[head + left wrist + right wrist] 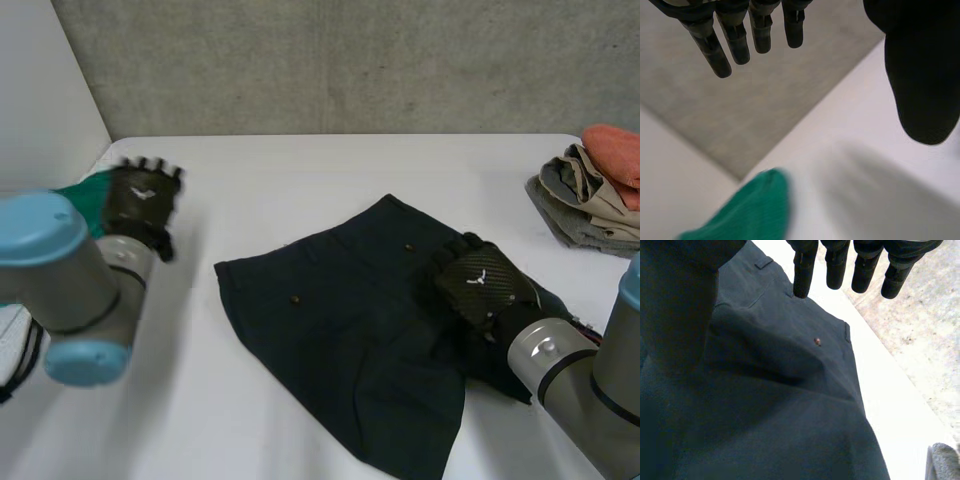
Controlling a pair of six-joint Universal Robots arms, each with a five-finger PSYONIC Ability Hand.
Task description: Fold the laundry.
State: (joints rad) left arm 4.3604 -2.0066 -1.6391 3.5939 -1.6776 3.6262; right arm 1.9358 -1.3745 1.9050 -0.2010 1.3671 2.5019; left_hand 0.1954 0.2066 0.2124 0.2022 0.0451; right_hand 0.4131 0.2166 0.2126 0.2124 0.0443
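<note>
the right hand [480, 283] is over the right side of the dark shorts [335, 320], which lie spread at an angle in the middle of the white table [300, 170]. the head view gives the back of that hand, not its grip. the right wrist view gives that: the fingers [804, 270] are straight and a little spread, the thumb is off to one side, and nothing is pinched between them. i cannot tell whether the palm touches the cloth. this wrist view also shows details of the shorts [790, 405] that the head view does not. there is a soft ridge of fabric under the palm, and a small button [817, 341] just past the fingertips.

the left hand [143, 200] is raised at the left side of the table, well apart from the shorts. in the head view it partly covers a green cloth [80, 195]. the left wrist view shows its fingers [720, 50] straight and loose, the thumb wide of them, and nothing held. the green cloth [750, 215] lies below the hand on the table, near the wall.

at the far right of the table the head view shows a pile of clothes [585, 195], beige and grey with an orange-red piece on top. the right wrist view catches a grey bit of the pile [942, 462] beyond the shorts.
</note>
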